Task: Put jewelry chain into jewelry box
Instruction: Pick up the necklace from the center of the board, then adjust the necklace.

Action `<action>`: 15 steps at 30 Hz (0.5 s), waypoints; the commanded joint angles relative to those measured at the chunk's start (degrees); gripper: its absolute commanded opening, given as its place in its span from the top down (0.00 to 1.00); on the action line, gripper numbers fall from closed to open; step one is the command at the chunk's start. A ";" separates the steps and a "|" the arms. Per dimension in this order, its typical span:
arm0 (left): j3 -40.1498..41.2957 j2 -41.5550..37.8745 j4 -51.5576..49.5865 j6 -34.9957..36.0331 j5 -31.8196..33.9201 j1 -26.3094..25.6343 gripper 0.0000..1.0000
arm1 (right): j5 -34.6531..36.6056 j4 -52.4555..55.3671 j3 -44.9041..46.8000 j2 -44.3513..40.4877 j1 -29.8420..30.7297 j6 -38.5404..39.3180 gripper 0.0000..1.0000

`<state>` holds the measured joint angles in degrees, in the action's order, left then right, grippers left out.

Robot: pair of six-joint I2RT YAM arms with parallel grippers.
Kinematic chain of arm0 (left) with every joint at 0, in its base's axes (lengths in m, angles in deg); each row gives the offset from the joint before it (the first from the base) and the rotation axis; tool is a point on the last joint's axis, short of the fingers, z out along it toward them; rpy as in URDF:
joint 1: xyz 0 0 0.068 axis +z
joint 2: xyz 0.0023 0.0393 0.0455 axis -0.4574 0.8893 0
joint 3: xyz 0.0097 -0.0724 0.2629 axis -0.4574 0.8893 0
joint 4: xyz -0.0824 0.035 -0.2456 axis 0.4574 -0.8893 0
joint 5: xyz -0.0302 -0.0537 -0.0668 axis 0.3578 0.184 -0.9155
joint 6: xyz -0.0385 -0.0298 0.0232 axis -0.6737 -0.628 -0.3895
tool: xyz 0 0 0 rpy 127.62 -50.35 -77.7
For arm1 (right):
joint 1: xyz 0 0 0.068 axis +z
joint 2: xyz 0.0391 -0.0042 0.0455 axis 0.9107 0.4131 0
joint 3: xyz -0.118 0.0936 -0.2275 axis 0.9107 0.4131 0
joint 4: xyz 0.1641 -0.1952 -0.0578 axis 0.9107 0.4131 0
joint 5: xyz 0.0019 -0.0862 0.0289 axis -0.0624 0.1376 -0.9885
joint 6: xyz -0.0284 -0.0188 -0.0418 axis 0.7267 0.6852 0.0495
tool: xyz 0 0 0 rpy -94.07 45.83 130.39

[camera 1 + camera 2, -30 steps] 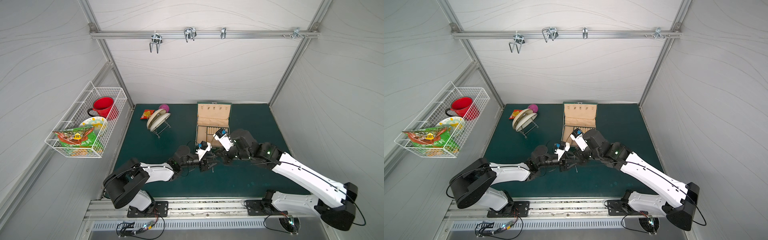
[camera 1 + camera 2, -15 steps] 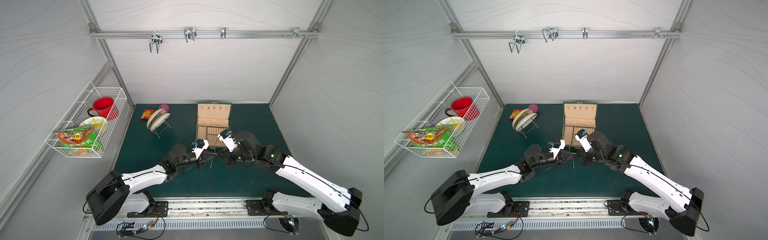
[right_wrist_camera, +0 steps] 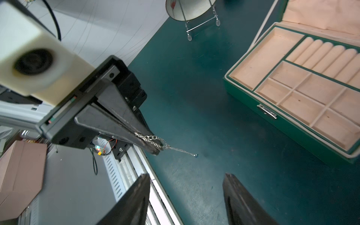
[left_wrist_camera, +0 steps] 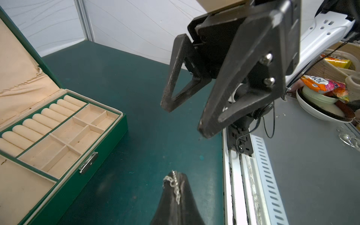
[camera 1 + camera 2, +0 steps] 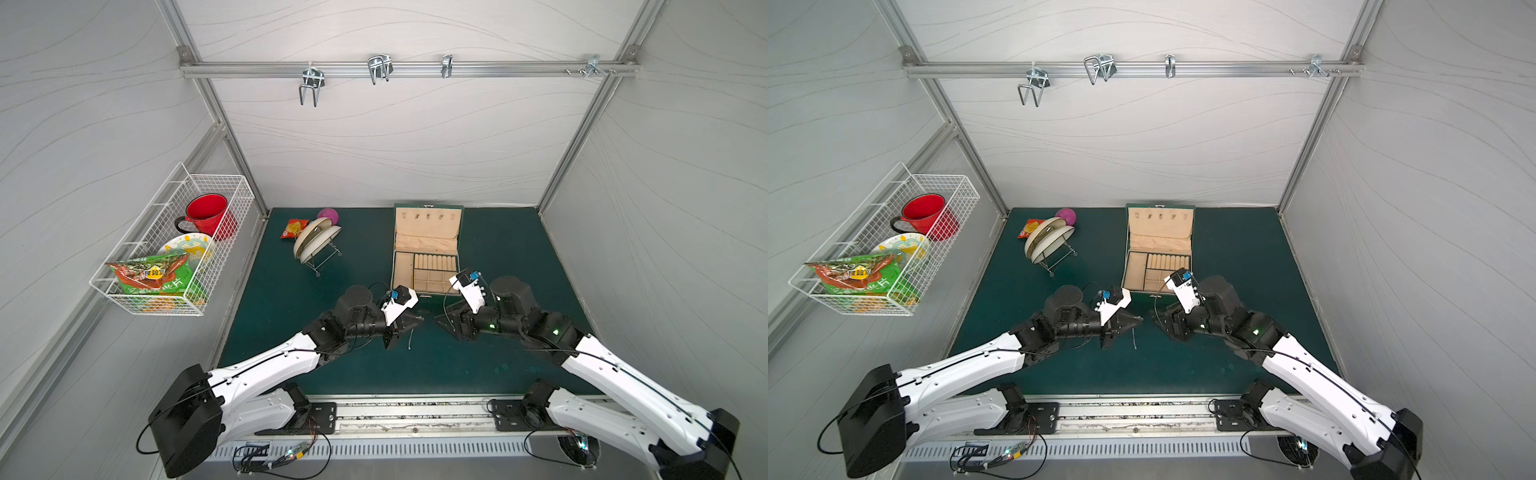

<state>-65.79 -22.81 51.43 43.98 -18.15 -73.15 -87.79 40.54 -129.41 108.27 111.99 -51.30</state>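
Right wrist view: I'm watching my left claw (image 3: 156, 150) pinching the one chain (image 3: 175, 149) over open worktop (image 3: 194, 87), short of the front edge of the one open box (image 3: 292, 126); right claw (image 3: 187, 176) is standing apart.

Bare tabletop (image 5: 428, 357) lies open between the left gripper (image 3: 156, 149) and the right gripper (image 4: 186, 121), whose arms slant in from the front edge. Just behind them the open jewelry box (image 4: 113, 140) blocks the way with its lid upright. A dish rack (image 5: 318, 245) stands near the back left corner.
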 commanded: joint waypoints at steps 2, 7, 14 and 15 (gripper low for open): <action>-4.33 -2.42 -6.44 2.64 -4.40 -0.29 1.00 | -8.15 -9.99 4.64 -2.06 -0.25 4.44 0.37; -5.49 -3.39 -7.32 1.58 -8.19 -0.28 1.00 | -12.03 -17.78 10.64 -6.02 1.35 8.36 0.37; -6.56 -4.41 -6.55 -0.20 -11.50 -0.30 1.00 | -7.97 -19.46 12.22 -6.47 8.86 15.65 0.39; -6.52 -4.72 -6.44 -0.28 -11.68 -0.30 1.00 | -6.57 -19.42 12.29 -6.44 10.02 16.73 0.40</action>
<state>-69.72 -26.11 43.06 44.44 -26.96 -73.15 -96.29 24.13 -117.32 102.11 119.32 -39.80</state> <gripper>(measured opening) 0.044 0.608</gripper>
